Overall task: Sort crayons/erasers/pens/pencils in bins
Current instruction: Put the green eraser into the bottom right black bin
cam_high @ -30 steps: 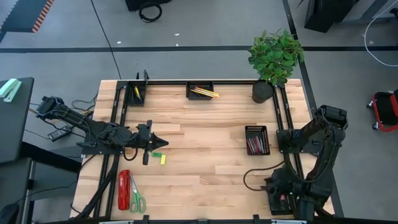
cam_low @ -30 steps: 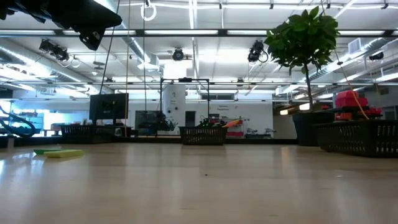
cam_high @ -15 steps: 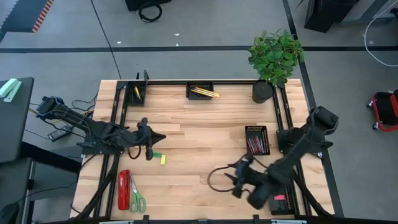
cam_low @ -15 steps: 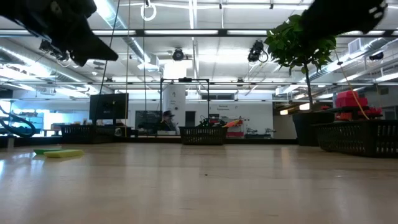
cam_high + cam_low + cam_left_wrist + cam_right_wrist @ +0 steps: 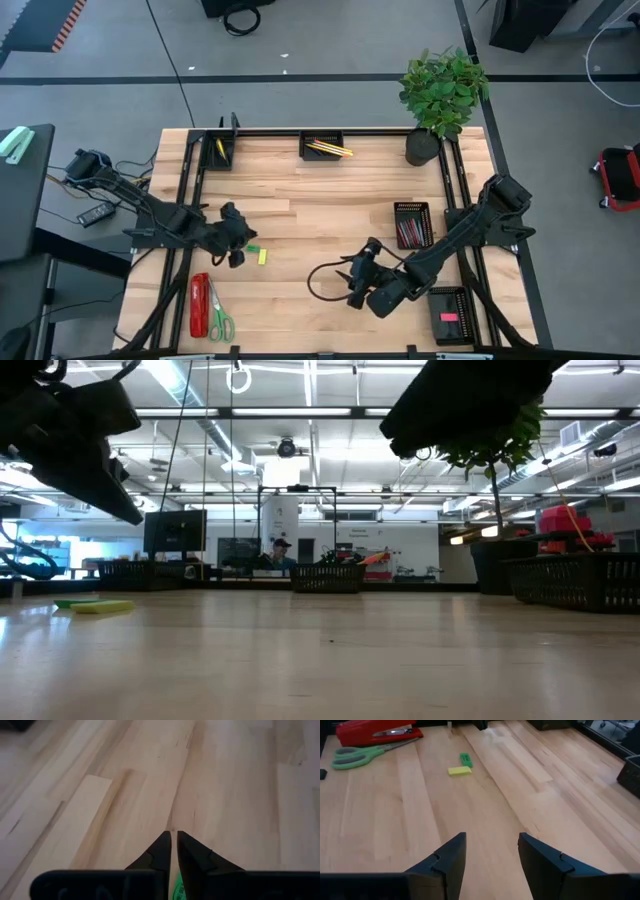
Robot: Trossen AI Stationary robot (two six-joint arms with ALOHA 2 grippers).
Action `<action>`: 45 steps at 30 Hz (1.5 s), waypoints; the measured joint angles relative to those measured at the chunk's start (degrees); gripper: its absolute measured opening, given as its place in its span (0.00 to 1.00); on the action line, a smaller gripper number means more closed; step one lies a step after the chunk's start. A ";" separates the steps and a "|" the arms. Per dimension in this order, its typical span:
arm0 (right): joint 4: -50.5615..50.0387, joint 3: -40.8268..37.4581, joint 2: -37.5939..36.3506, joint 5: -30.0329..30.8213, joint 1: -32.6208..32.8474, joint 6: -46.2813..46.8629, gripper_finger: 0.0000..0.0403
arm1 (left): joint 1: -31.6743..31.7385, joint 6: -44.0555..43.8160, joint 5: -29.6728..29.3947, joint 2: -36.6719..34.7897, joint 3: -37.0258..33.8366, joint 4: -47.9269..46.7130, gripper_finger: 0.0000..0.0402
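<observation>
A green eraser [image 5: 252,249] and a yellow eraser [image 5: 263,257] lie flat on the wooden table at the left; they also show in the right wrist view [image 5: 465,759] [image 5: 459,770]. My left gripper [image 5: 244,241] hovers just above the green eraser, tipped down, its fingers shut [image 5: 174,840]. A bit of green [image 5: 178,892] shows under them. My right gripper [image 5: 346,284] is open and empty [image 5: 491,851] above the middle of the table's near half, facing the erasers. Pencils lie in the far middle bin [image 5: 325,146], crayons in the right bin [image 5: 412,224].
A red stapler [image 5: 200,303] and green-handled scissors [image 5: 219,318] lie near the front left corner. Another bin [image 5: 220,150] stands at the far left, and one [image 5: 450,316] with a pink bit at the near right. A potted plant [image 5: 424,146] stands at the far right.
My right arm has swung out from the near right corner toward the table's middle, its gripper now facing left. My left gripper has drawn back a little toward the left edge and tipped downward over the green eraser. The erasers have not moved.
</observation>
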 joint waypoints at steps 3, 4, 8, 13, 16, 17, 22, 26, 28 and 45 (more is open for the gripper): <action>0.70 0.00 0.00 -0.35 0.09 -0.44 0.46 | -0.42 1.22 -1.77 2.08 0.00 1.83 0.11; 0.99 0.00 0.00 -0.51 0.13 -0.59 0.46 | -0.39 1.46 -2.07 2.72 0.00 2.32 0.12; 0.95 0.00 0.00 -2.19 0.15 -0.74 0.46 | -0.35 1.16 -2.63 5.83 0.02 2.27 0.16; 0.93 0.00 0.00 -2.26 0.15 -2.14 0.46 | -1.70 -1.59 -3.13 11.64 0.02 3.67 0.23; 0.93 0.00 0.00 -2.39 0.15 -3.04 0.46 | -4.43 -1.33 -7.65 14.88 0.00 7.78 0.26; 0.93 0.00 0.00 -2.52 0.15 -3.31 0.46 | -5.68 -0.50 -9.20 15.54 0.00 8.94 0.28; 0.93 0.00 0.00 -4.83 0.15 -4.08 0.46 | -12.05 -2.87 -14.28 16.57 0.00 11.23 0.32; 0.92 -0.02 0.00 -5.93 0.15 -5.57 0.46 | -18.06 -5.03 -19.36 16.55 -3.54 17.95 0.33; 0.91 -0.02 0.00 -5.93 0.15 -6.45 0.46 | -21.05 -5.06 -21.81 16.55 -7.93 25.50 0.32; 0.93 -0.02 -0.04 -5.91 0.15 -10.46 0.46 | -22.83 -7.99 -25.04 16.55 -23.08 48.54 0.30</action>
